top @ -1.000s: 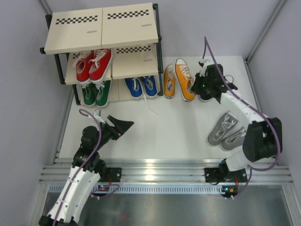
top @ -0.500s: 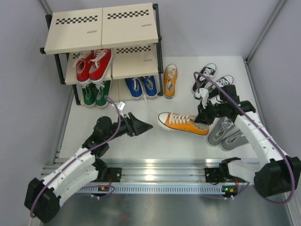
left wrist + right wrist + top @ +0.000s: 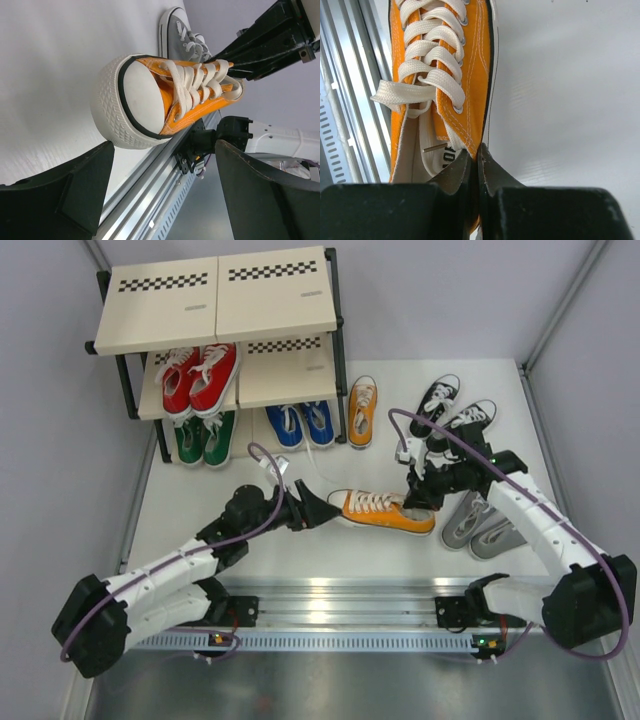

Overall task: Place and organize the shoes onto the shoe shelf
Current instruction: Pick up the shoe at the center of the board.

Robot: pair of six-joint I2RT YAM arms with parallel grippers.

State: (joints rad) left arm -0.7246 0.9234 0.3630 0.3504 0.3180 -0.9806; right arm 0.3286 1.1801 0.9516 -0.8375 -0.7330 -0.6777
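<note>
Top external view: an orange shoe (image 3: 380, 510) is seen held in the air over the middle of the table (image 3: 250, 485), toe pointing left and heel to the right. Its canvas side wall beside the opening is pinched by the right gripper (image 3: 418, 495), whose jaws are pressed together on the fabric; this is confirmed from the right wrist. The left gripper (image 3: 318, 512) is held with jaws spread wide just in front of the white toe cap. From the left wrist the cap is framed between the two fingers (image 3: 75, 190) and is not touched by them. The sole is not resting on the table.

On the shoe shelf (image 3: 215, 295), the red pair (image 3: 200, 378) is seated on the middle board, and the green pair (image 3: 203, 438) and blue pair (image 3: 300, 424) are placed on the lowest level. The second orange shoe (image 3: 362, 410) is set just right of the shelf frame, with the black pair (image 3: 452, 410) farther right. The grey pair (image 3: 485, 522) is laid beside the right arm.
</note>
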